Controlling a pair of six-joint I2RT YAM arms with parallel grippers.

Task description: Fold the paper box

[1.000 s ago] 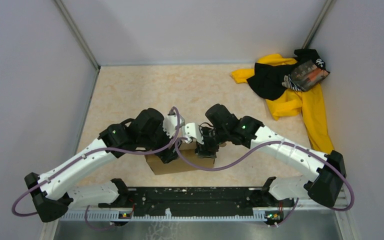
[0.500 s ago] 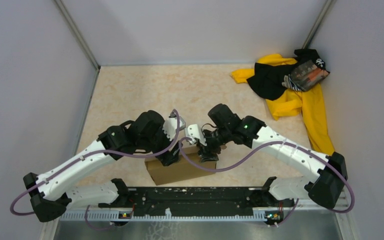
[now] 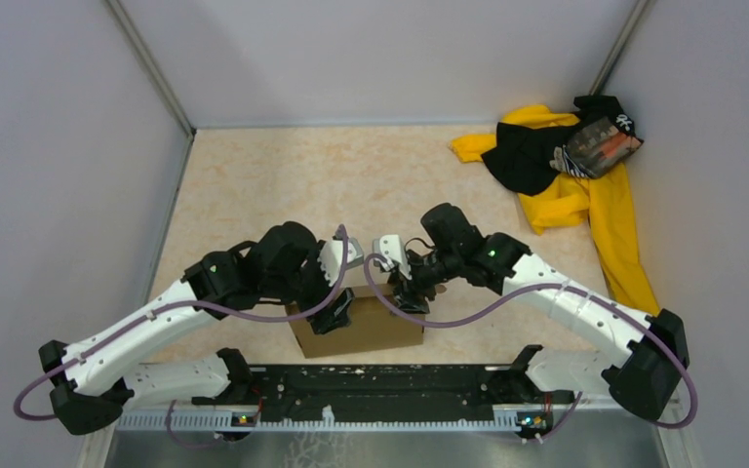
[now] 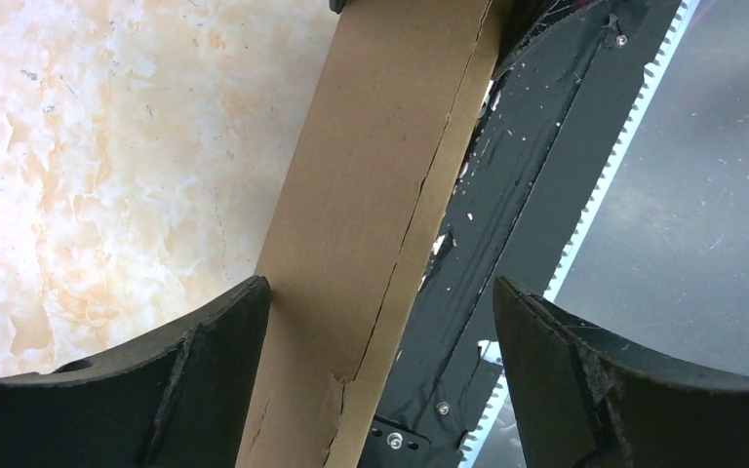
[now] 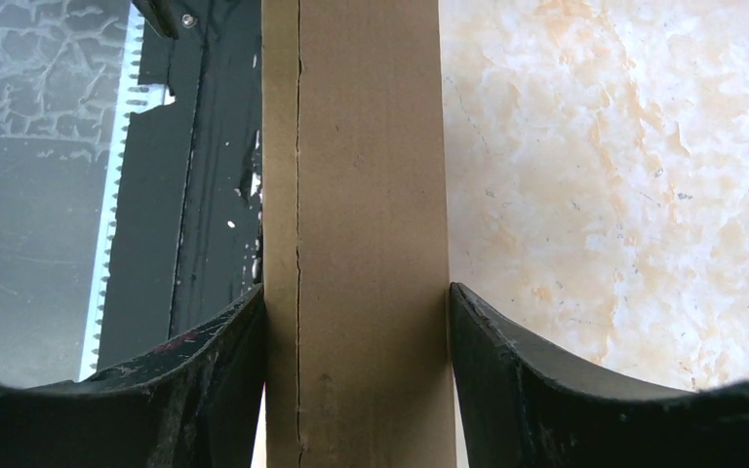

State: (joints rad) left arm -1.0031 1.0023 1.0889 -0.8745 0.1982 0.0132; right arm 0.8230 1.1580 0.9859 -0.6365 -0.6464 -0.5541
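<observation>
Near-edge centre, plain brown cardboard paper box [image 3: 375, 333] lies w/ long axis left-right; our right gripper [image 5: 356, 297] clamps it across its narrow width, left gripper [image 4: 380, 288] straddles it, fingers apart.

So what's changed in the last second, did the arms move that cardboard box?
Yes. Both arms drew back toward their bases, and the paper box slid with them, nearer the black rail. The right gripper pinches it; the left gripper straddles it, open. The yellow-and-black cloth pile stayed put.
</observation>
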